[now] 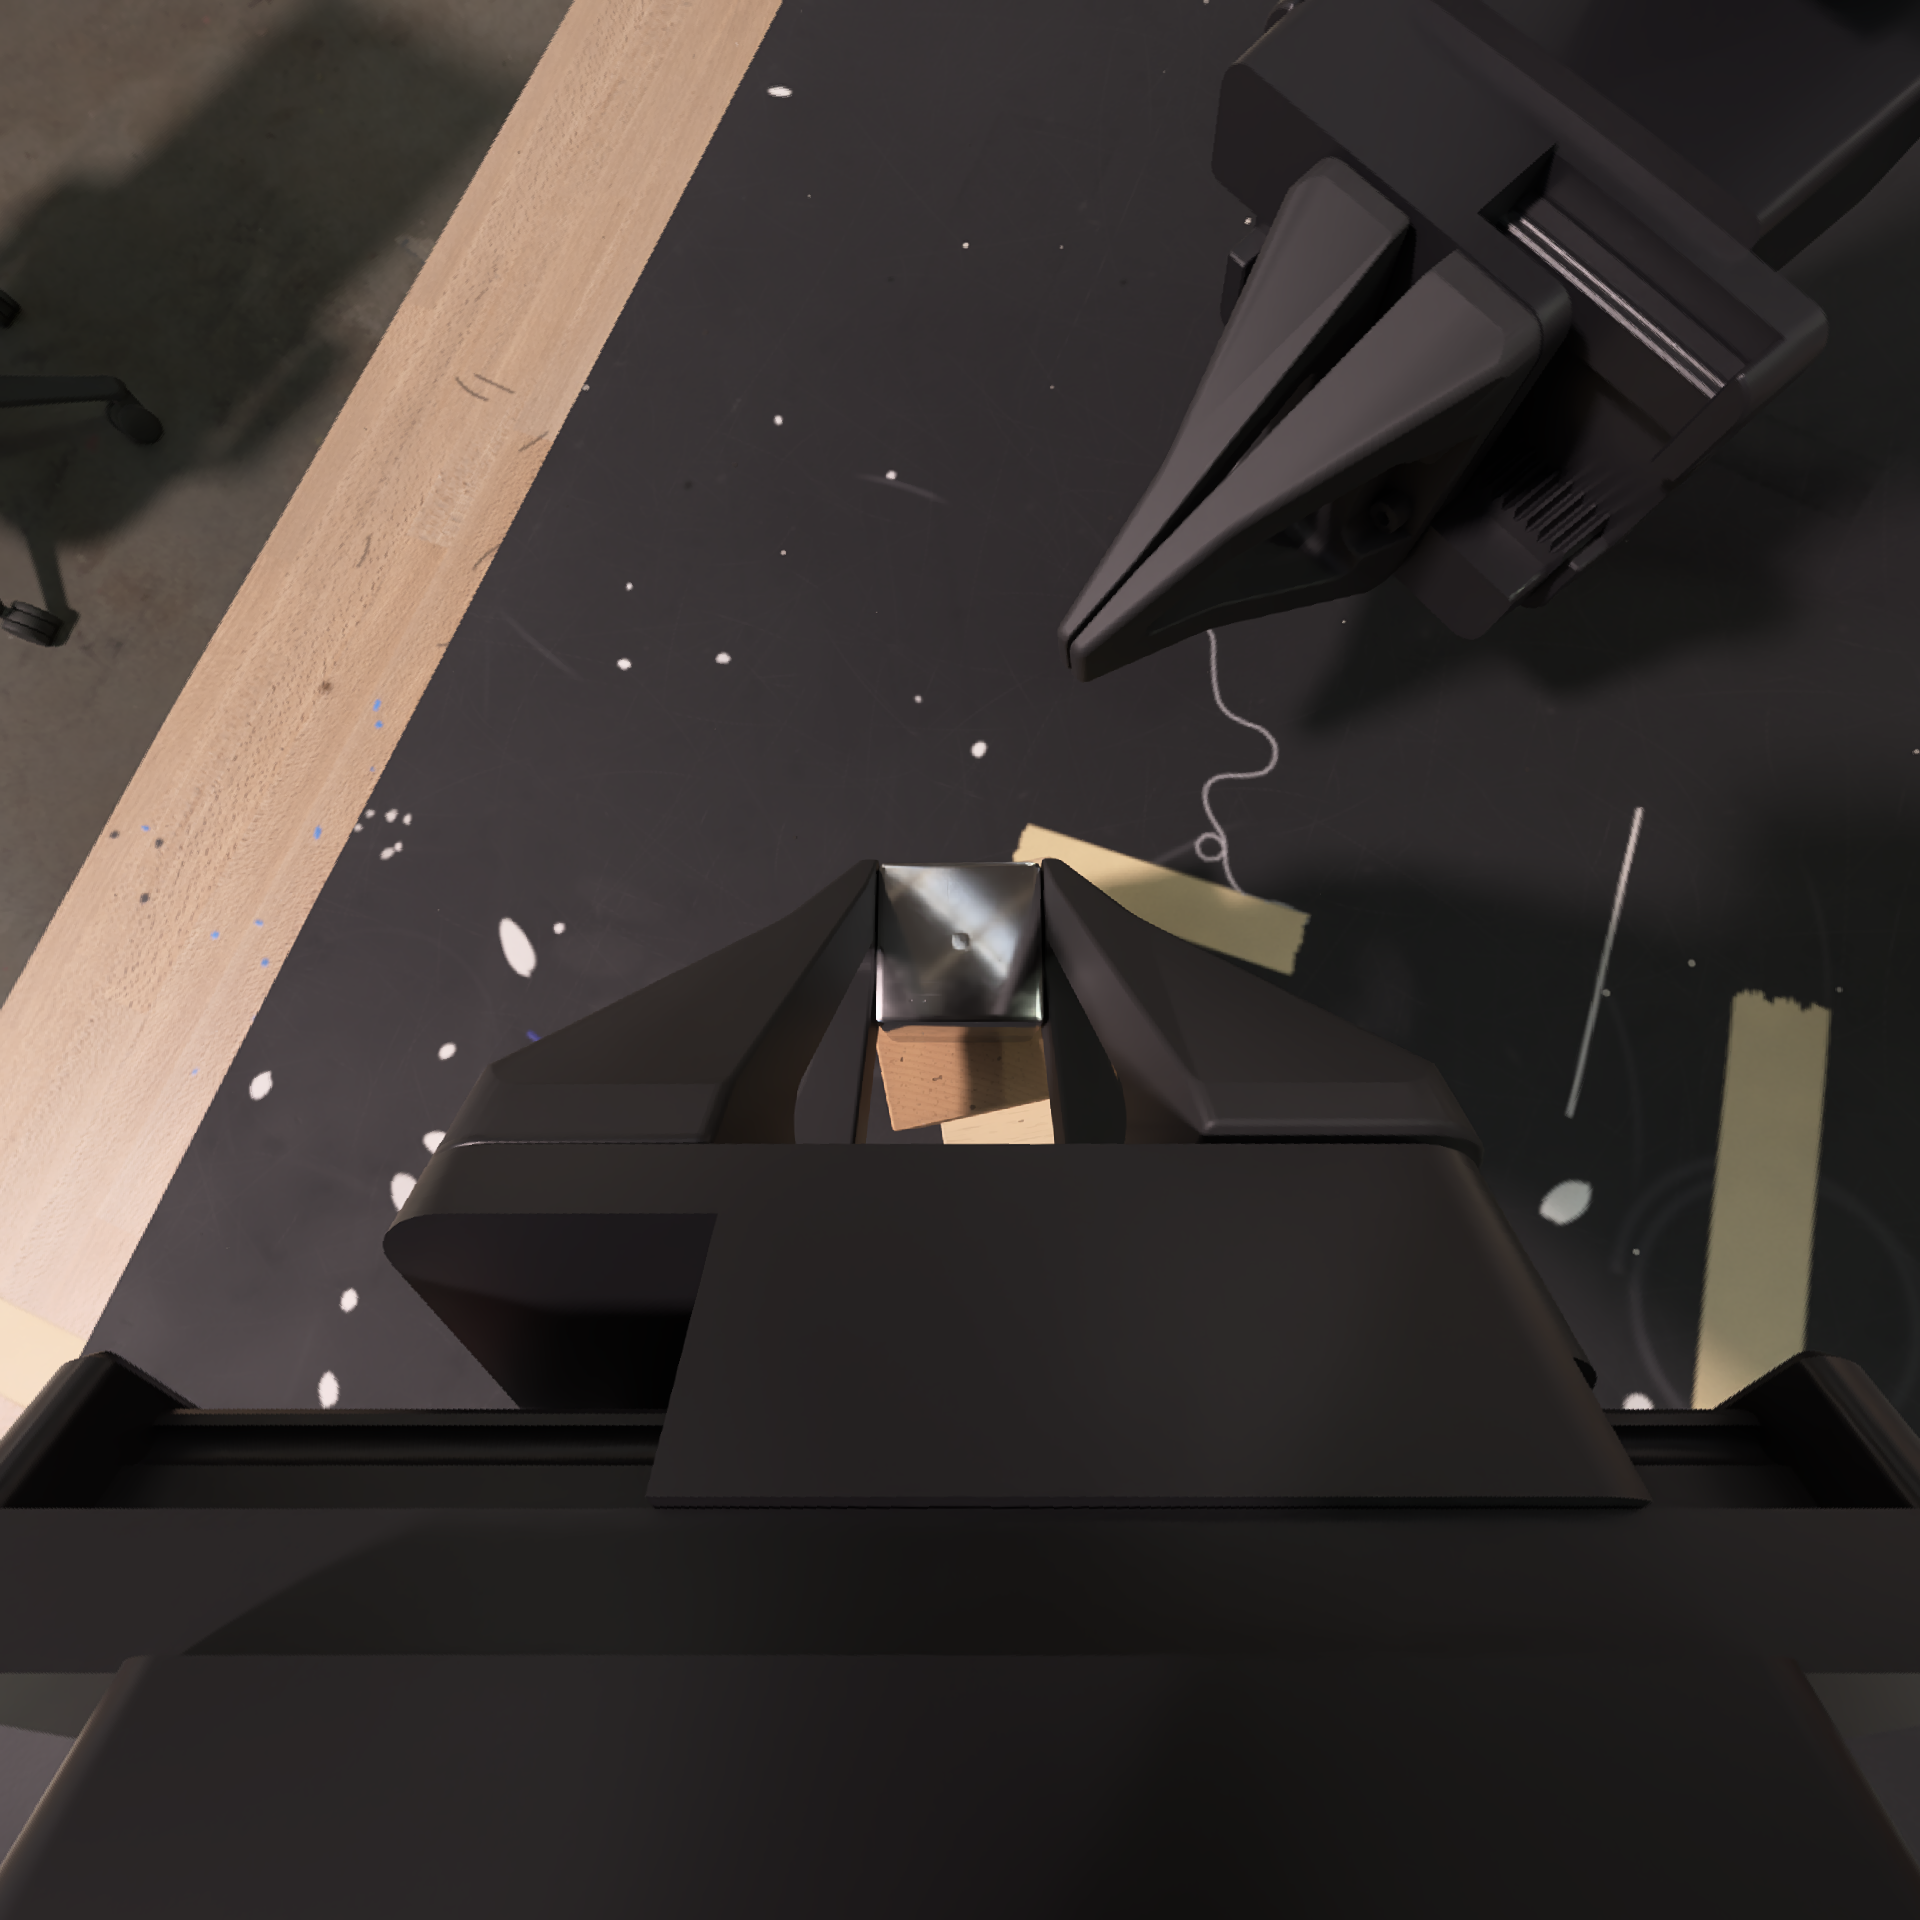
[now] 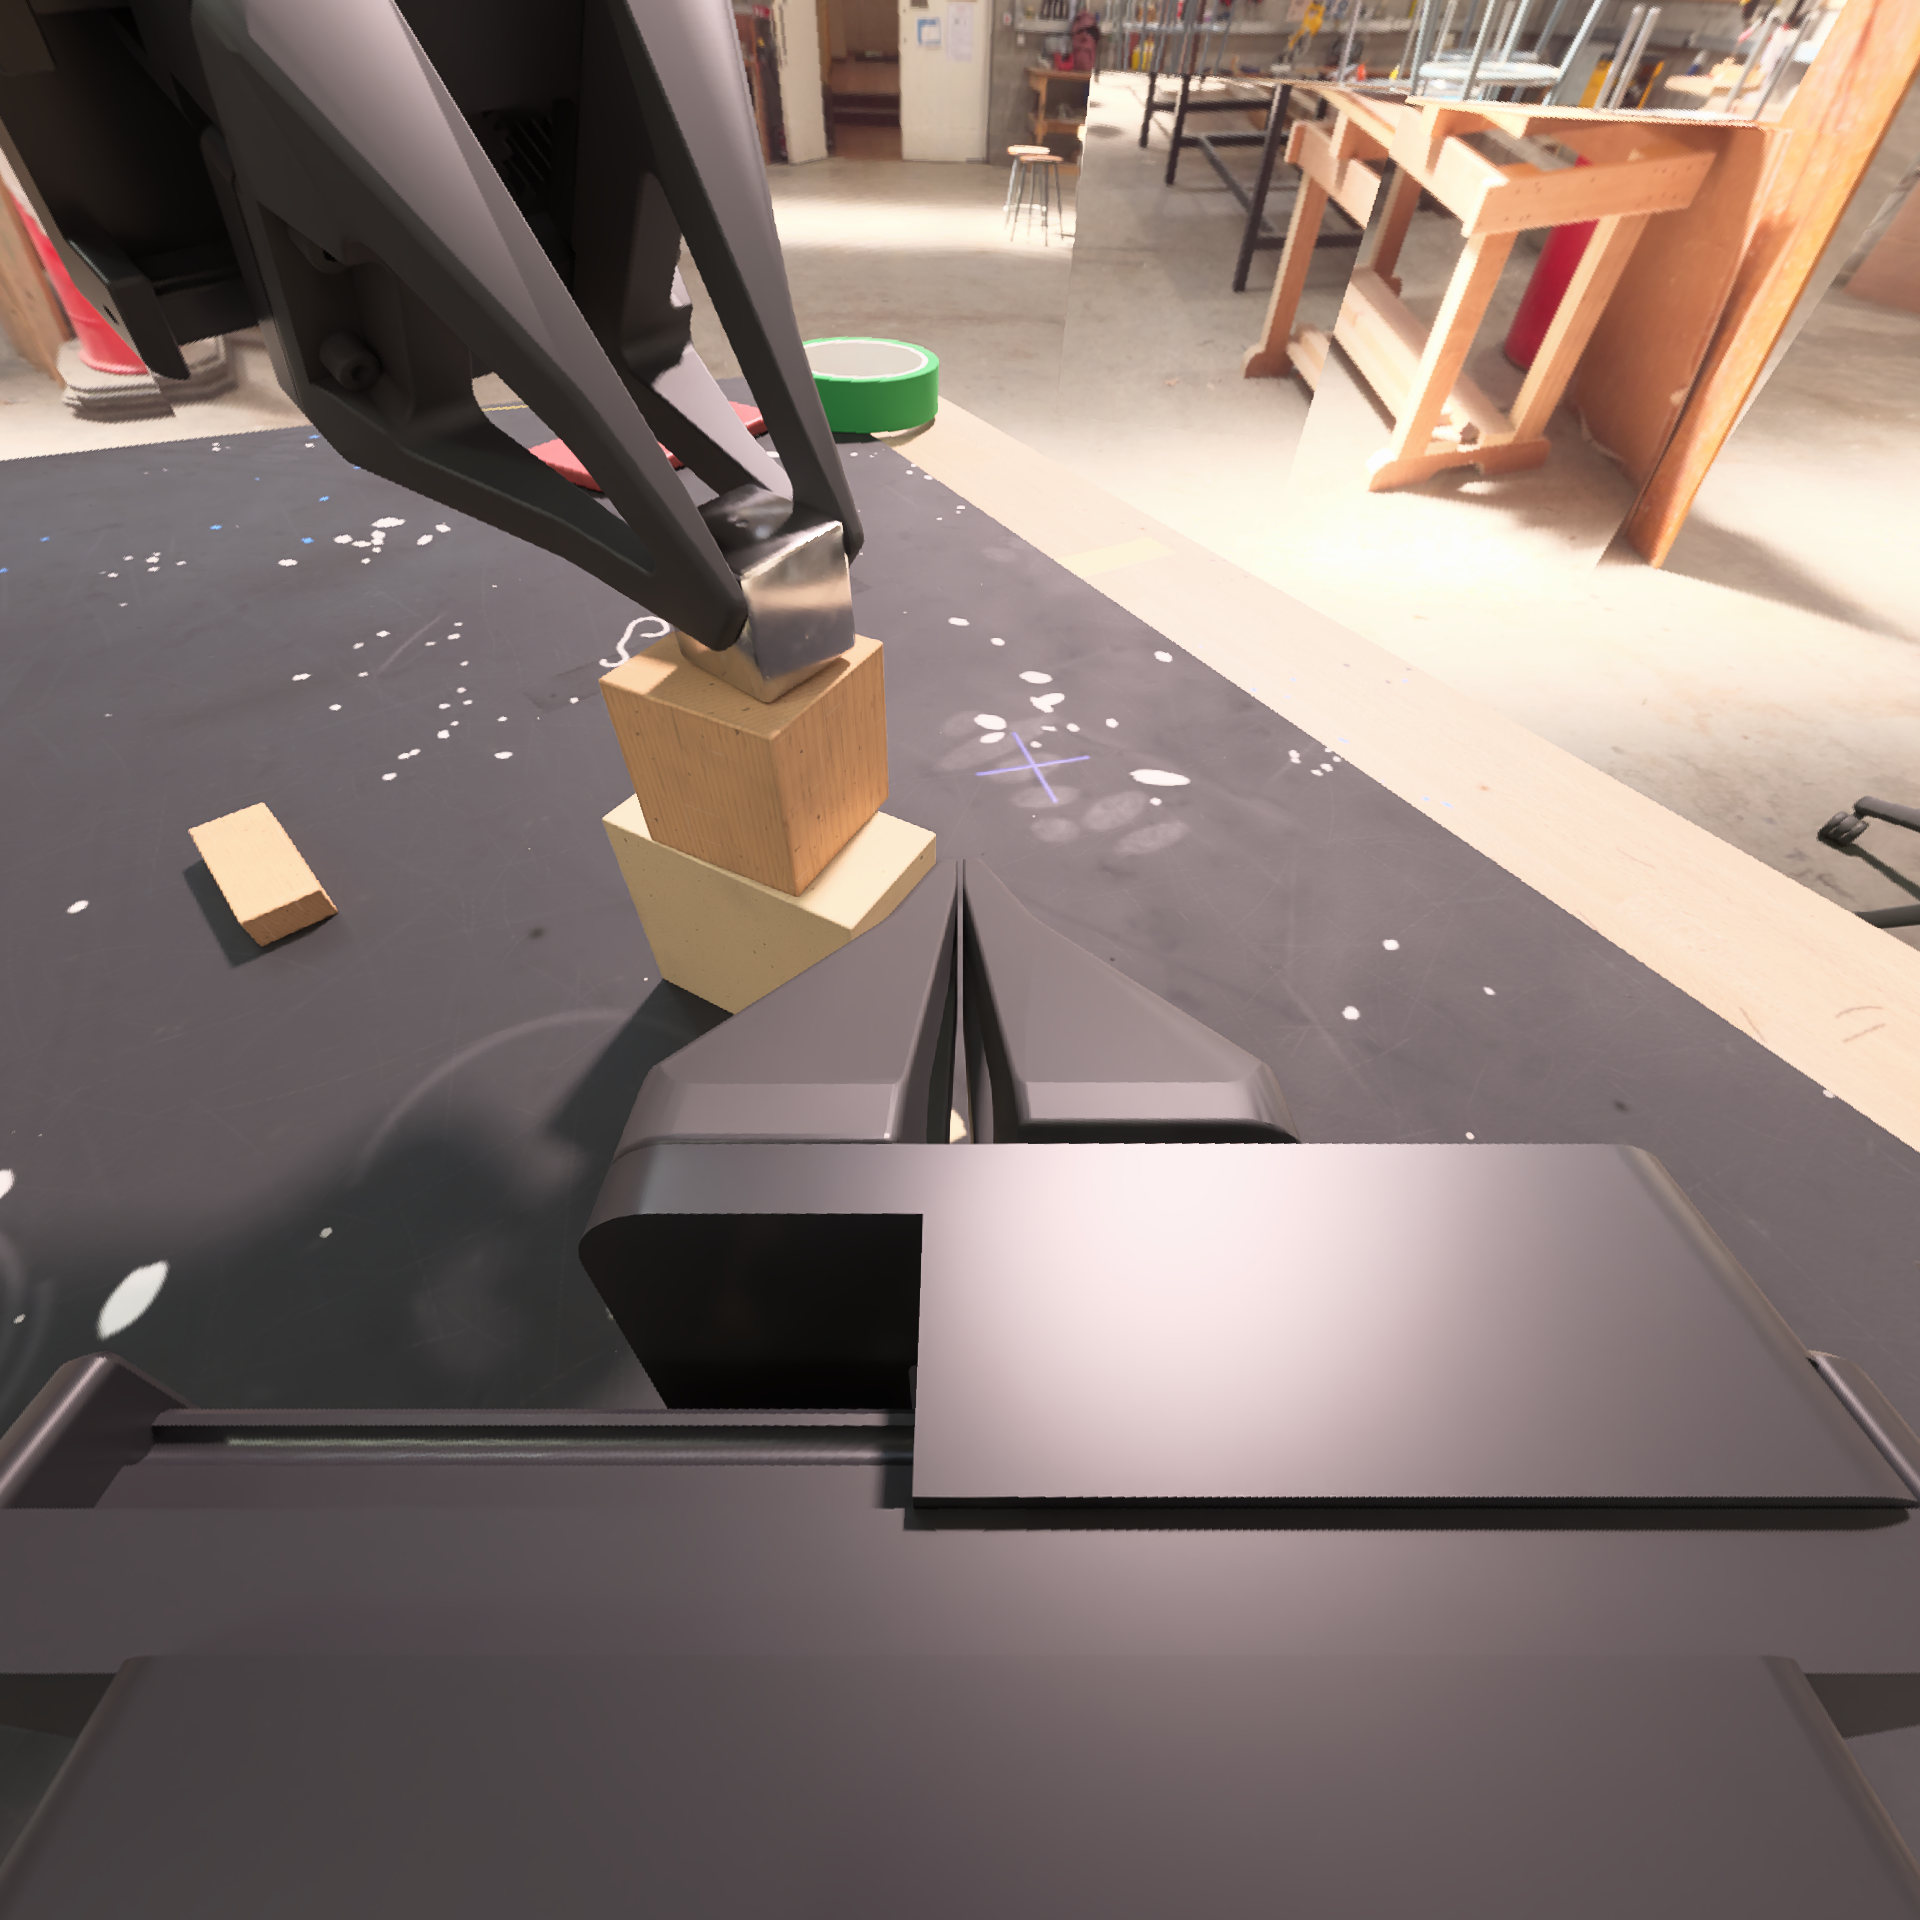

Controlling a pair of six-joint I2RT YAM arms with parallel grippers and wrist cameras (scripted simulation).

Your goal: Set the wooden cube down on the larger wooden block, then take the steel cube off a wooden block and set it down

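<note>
My left gripper (image 1: 958,871) is shut on the shiny steel cube (image 1: 956,945), its fingers on the cube's two sides. The cube is at the top of the brown wooden cube (image 2: 748,779), touching it or just above; I cannot tell which. The wooden cube stands on the larger pale wooden block (image 2: 748,935). In the right wrist view the left gripper (image 2: 795,582) comes down from above onto the steel cube (image 2: 805,613). My right gripper (image 2: 961,873) is shut and empty, low beside the stack's right side. It also shows in the left wrist view (image 1: 1081,644).
A small flat wooden piece (image 2: 262,873) lies on the dark mat left of the stack. A green tape roll (image 2: 873,379) and a red flat thing (image 2: 571,462) sit at the far edge. Tape strips (image 1: 1756,1195) lie on the mat. The table's wooden border (image 1: 343,675) runs alongside.
</note>
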